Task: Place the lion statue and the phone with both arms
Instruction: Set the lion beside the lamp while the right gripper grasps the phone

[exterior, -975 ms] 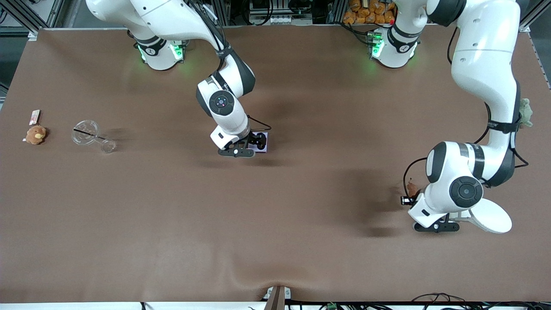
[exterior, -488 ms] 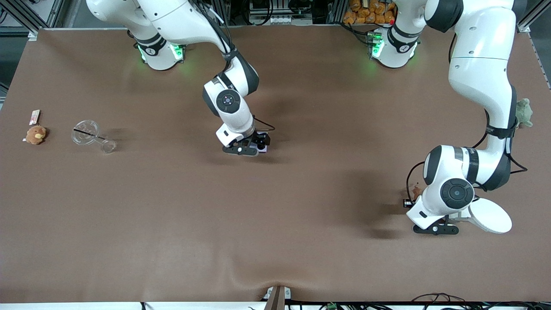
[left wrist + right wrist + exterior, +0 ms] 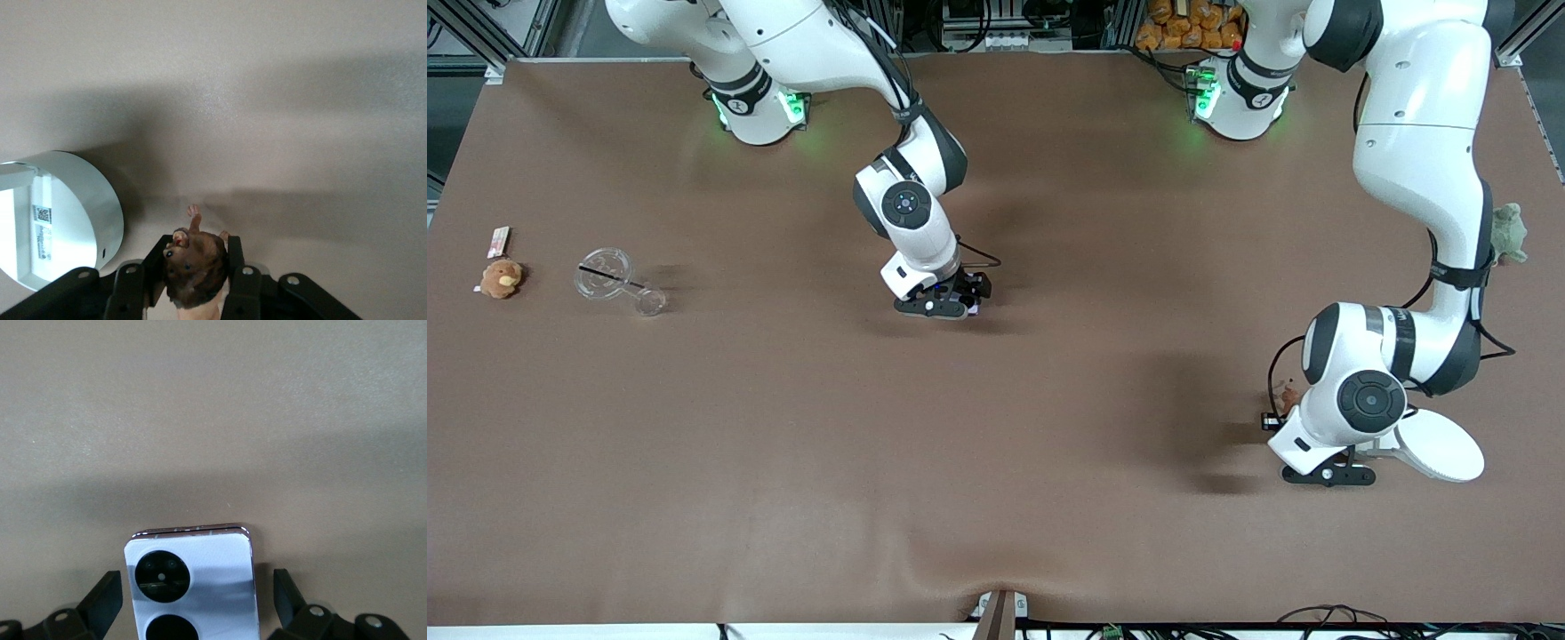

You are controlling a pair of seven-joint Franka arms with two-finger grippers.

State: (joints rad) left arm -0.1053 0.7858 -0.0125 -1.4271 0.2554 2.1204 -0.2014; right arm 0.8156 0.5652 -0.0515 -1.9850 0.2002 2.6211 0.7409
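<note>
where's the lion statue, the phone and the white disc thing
lion statue [image 3: 195,267], left wrist view, on its brown head.
phone [image 3: 200,577], right wrist view, on its lavender face beside the camera circle.
white disc [image 3: 80,213], left wrist view, on its pale grey side wall.

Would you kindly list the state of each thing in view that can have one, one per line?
left gripper: shut on the lion statue, beside the white round disc.
right gripper: open, fingers either side of the phone, apart from it.
phone: folded, camera circles showing.
clear cup: tipped on its side on the table.
tan plush toy: lying untouched.
</note>
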